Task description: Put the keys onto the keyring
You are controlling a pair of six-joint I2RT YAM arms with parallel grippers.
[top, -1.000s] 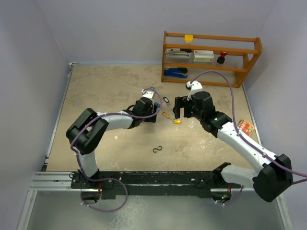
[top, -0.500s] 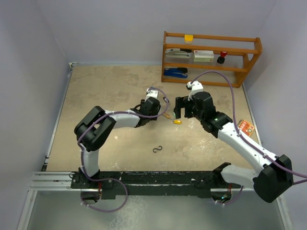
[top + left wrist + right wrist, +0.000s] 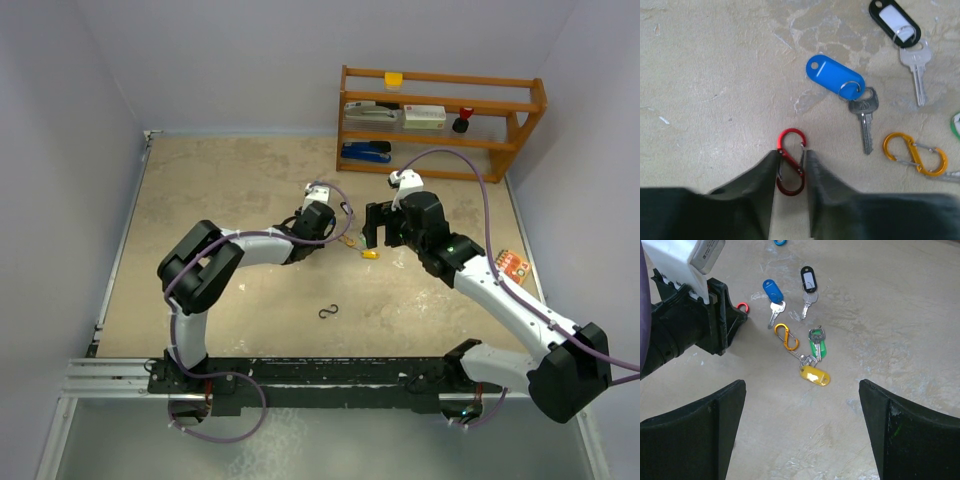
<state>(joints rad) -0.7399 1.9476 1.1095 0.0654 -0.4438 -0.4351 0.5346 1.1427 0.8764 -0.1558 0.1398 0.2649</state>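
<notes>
In the left wrist view, my left gripper (image 3: 791, 152) is shut on a red S-shaped keyring clip (image 3: 790, 165) lying on the table; both fingers press its sides. Beyond it lie the keys: a blue-tagged key (image 3: 835, 75), a black-tagged key (image 3: 894, 16) and an orange S-clip (image 3: 915, 154). My right gripper (image 3: 801, 384) hovers wide open and empty just short of the yellow-tagged key (image 3: 815, 375). That key lies against the green-tagged key (image 3: 817, 347) and the orange S-clip (image 3: 786, 336). From above, the left gripper (image 3: 332, 238) and right gripper (image 3: 375, 225) face each other over the cluster.
A black S-hook (image 3: 329, 313) lies alone nearer the arm bases. A wooden shelf (image 3: 440, 120) with a stapler and boxes stands at the back right. A small orange object (image 3: 513, 265) sits by the right arm. Walls close in on the table's left and right.
My left gripper slid right toward the keys and its jaws closed in around the red clip. The right arm has stayed still.
</notes>
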